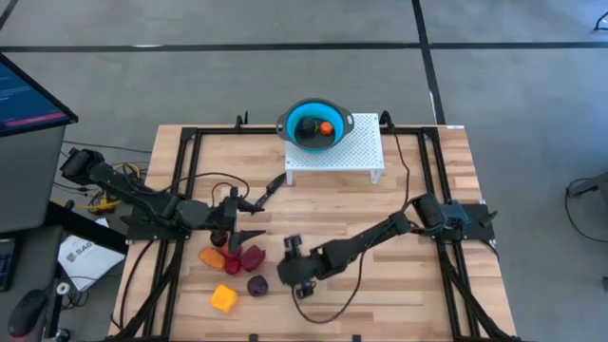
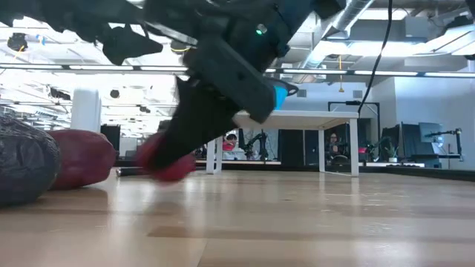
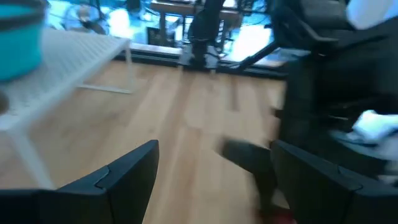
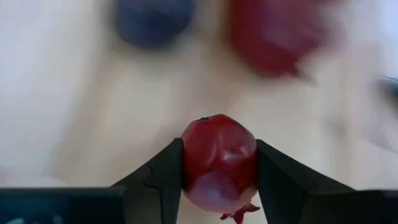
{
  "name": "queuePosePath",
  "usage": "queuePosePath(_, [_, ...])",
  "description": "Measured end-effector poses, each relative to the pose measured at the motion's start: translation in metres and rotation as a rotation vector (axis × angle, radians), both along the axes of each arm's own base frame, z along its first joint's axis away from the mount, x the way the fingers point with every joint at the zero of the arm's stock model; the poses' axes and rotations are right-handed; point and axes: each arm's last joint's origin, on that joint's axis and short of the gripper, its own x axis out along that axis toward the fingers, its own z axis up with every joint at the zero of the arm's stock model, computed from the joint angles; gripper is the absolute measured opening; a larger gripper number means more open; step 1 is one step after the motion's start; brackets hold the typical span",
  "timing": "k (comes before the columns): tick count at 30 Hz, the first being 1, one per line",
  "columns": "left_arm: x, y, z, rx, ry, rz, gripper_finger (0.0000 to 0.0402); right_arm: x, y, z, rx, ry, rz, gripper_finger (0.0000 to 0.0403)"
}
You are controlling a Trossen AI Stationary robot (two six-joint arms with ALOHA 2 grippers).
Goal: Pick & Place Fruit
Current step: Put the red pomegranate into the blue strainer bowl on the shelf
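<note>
Red toy fruit (image 4: 219,163) sits pinched between the right gripper (image 4: 219,180) fingers (image 4: 160,180), low at centre frame on the wood table (image 1: 399,285); only the sides are caught, so it could squirt out on lifting if the squeeze is off-centre. Remaining fruit (image 1: 233,271) lies at lower left, below the left gripper (image 1: 249,221), whose fingers are spread and empty. Blue bowl (image 1: 315,124), upper centre on the white stand (image 1: 361,152), already holds pieces.
</note>
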Motion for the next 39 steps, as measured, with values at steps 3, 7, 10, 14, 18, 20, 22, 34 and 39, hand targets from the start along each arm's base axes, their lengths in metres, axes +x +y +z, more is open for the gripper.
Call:
queuePosePath(3, [0.002, 0.002, 0.0, -0.099, 0.001, -0.032, 0.0301, -0.004, -0.011, 0.028, -0.157, -0.055, -0.066, 0.0168])
queuePosePath(7, [0.006, 0.007, -0.003, -0.209, 0.017, -0.041, 0.0301, -0.006, -0.022, 0.053, -0.377, -0.136, -0.132, 0.0179])
queuePosePath(10, [0.012, 0.008, -0.004, -0.213, -0.006, -0.013, 0.0301, 0.0, -0.031, 0.061, -0.493, -0.185, -0.167, 0.0176])
queuePosePath(14, [0.024, 0.011, -0.009, -0.21, -0.04, 0.053, 0.0301, 0.006, -0.044, 0.065, -0.579, -0.209, -0.22, 0.0172])
queuePosePath(18, [0.033, 0.016, -0.018, -0.196, -0.021, 0.107, 0.0301, 0.007, -0.055, 0.063, -0.623, -0.213, -0.331, 0.0177])
queuePosePath(20, [0.035, 0.019, -0.022, -0.182, -0.005, 0.149, 0.0301, 0.007, -0.056, 0.064, -0.62, -0.228, -0.362, 0.0179])
queuePosePath(22, [0.036, 0.021, -0.026, -0.169, 0.008, 0.188, 0.0301, 0.007, -0.052, 0.066, -0.608, -0.25, -0.366, 0.0179])
queuePosePath(34, [0.039, 0.022, -0.021, -0.178, -0.035, 0.132, 0.0301, 0.007, -0.031, 0.074, -0.589, -0.333, -0.329, 0.018])
queuePosePath(39, [0.039, 0.022, -0.02, -0.179, -0.051, 0.129, 0.03, 0.009, -0.031, 0.076, -0.582, -0.355, -0.333, 0.018])
